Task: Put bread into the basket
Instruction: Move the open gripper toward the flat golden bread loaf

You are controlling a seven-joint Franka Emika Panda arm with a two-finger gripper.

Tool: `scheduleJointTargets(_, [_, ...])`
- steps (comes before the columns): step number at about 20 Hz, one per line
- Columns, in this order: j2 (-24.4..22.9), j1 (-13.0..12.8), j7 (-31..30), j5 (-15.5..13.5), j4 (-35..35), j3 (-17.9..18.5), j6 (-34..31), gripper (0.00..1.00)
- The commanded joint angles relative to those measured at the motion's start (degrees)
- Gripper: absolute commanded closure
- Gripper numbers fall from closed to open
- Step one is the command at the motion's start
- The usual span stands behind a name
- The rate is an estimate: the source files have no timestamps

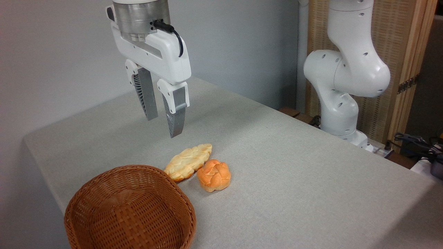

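Observation:
The bread (188, 161), a long flat braided loaf, pale golden with browner tips, lies on the grey table just right of the basket's far rim. The basket (104, 193), round reddish-brown wicker, stands at the front left with nothing inside it. My gripper (163, 127) hangs in the air above and a little left of the loaf, well apart from it. Its two grey ribbed fingers (147, 95) point down with a wide gap between them and hold nothing.
A small round orange knotted bun (214, 175) sits touching the loaf's right side. The arm's white base (341, 103) stands at the table's far right edge. Cables and a wooden screen lie behind it. A grey wall runs along the back.

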Motion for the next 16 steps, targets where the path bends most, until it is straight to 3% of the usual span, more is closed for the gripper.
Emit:
scheduleJointTargets(1, [0.0,-0.1,0.0,0.2,0.4,-0.5,-0.6,0.00])
scheduleJointTargets(10, [-0.1,-0.1,-0.1,0.2,-0.6,-0.5,-0.5,0.00])
scheduleJointTargets(16, [-6.4,-0.2,-0.1,-0.6,-12.4,-2.3,7.4,0.00])
